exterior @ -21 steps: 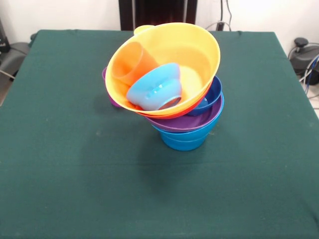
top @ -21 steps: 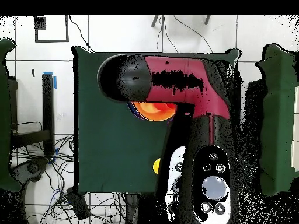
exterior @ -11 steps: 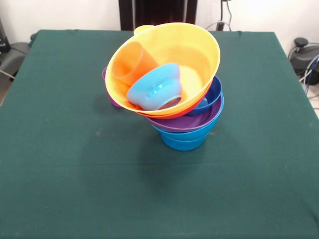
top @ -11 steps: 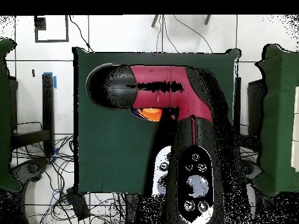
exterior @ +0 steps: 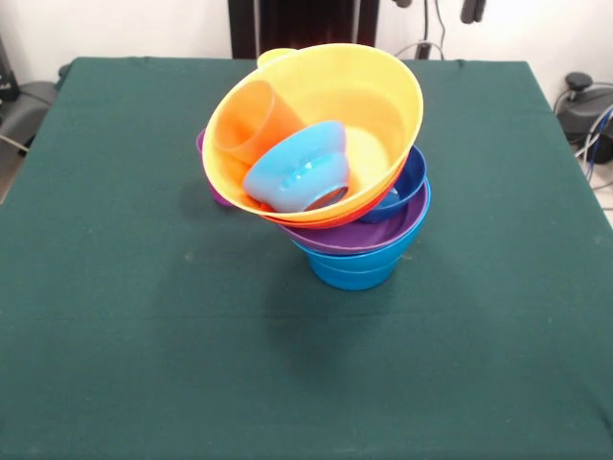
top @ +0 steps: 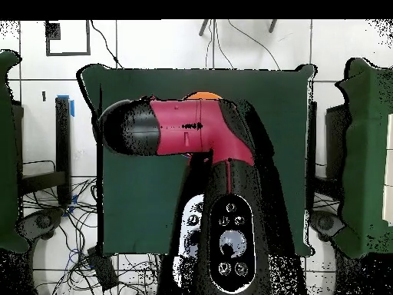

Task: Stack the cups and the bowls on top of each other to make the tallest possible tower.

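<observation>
**Green-clothed table with a leaning tower of bowls; arm overhead**

Green cloth covers the table point(exterior: 115, 316), and the tower point(exterior: 335, 192) stands near its middle. The front view shows the tower whole. From the base upward it comprises the mid-blue bowls point(exterior: 352, 270), the wide purple bowl point(exterior: 374, 233), the small dark blue bowl point(exterior: 407, 182), a thin rim of the orange bowl point(exterior: 335, 218) and the large yellow bowl point(exterior: 374, 105). The yellow bowl is tilted steeply toward the camera. Inside it the orange cup point(exterior: 251, 125) lies on its side, touching the small cyan bowl point(exterior: 297, 172), which is tipped over.

Beside the tower, the purple cup point(exterior: 213, 192) shows only as a sliver, most of it hidden by the yellow bowl. A yellow lip point(exterior: 273, 56) shows behind the tower's top; it cannot be identified.

Above and to one side of the tower, the gripper point(exterior: 436, 8) shows only as two dark tips, cut off by the picture's edge. The tips are spread well apart with nothing between them.

In the overhead view the red and black arm point(top: 192, 130) lies across the table point(top: 130, 192) and covers the tower. Only an orange sliver point(top: 201, 96) shows past the arm. The gripper cannot be made out in this view. Cables point(top: 54, 230) lie on the floor beside the table.
</observation>
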Available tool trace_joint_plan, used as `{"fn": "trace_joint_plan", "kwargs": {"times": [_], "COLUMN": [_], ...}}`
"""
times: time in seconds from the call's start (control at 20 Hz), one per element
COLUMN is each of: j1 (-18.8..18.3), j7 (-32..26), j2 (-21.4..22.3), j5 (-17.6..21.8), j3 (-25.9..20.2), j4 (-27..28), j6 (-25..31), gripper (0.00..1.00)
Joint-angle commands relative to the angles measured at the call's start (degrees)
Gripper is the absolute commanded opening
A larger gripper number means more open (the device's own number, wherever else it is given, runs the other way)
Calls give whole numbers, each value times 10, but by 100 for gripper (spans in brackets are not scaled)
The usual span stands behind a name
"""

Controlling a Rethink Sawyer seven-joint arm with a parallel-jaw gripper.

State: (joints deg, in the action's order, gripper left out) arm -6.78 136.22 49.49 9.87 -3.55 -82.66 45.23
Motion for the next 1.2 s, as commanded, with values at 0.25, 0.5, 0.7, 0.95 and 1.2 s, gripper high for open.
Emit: {"fn": "trace_joint_plan", "kwargs": {"times": [0.25,0.5,0.7,0.95,1.2], "j1": [24,29,30,37,53], "j7": [70,76,75,73,86], "j2": [-42,-53,-59,-68,-78], "j5": [8,5,3,-2,-4], "j3": [10,17,22,31,45], "j4": [-87,-97,-103,-115,-128], "j6": [-67,-93,-104,-117,-139], "gripper": [100,100,100,100,100]}}
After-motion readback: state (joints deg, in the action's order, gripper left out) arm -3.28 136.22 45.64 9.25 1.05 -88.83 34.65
